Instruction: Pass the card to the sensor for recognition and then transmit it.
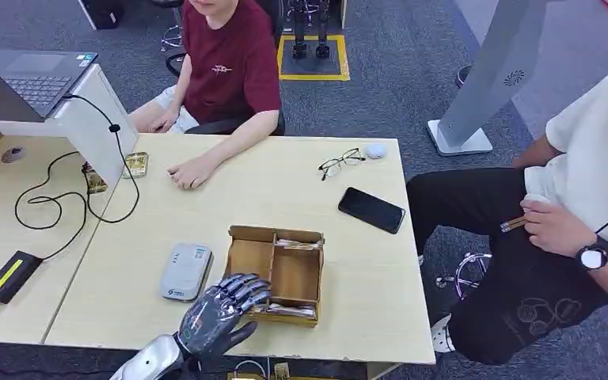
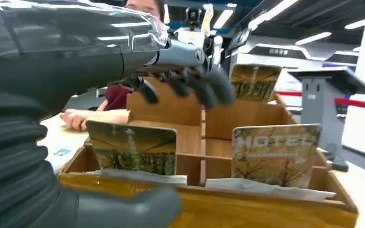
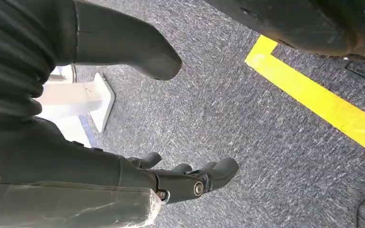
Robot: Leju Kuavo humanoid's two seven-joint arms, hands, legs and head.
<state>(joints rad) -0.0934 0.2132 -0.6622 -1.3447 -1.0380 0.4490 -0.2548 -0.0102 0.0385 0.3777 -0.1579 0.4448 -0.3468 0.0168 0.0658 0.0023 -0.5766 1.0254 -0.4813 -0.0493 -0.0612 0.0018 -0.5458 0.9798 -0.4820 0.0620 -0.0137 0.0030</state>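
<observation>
A wooden box (image 1: 310,237) with compartments stands near the table's front edge, with cards upright inside it. The left wrist view shows a card with a tower picture (image 2: 133,149), a card marked HOTEL (image 2: 275,154) and another card (image 2: 255,81) at the far wall. The grey card sensor (image 1: 186,271) lies flat just left of the box. My left hand (image 1: 222,307) hovers at the box's near left corner with its fingers (image 2: 204,85) spread above the compartments and its thumb (image 2: 128,206) by the near wall, holding nothing. My right hand (image 3: 123,173) hangs over the floor, empty.
A person in a red shirt (image 1: 229,63) sits across the table, one hand (image 1: 190,172) resting on it. Another person (image 1: 586,206) sits at the right. A phone (image 1: 371,210), glasses (image 1: 340,162), a laptop (image 1: 32,75), a cable (image 1: 47,198) and a power brick (image 1: 9,275) lie around.
</observation>
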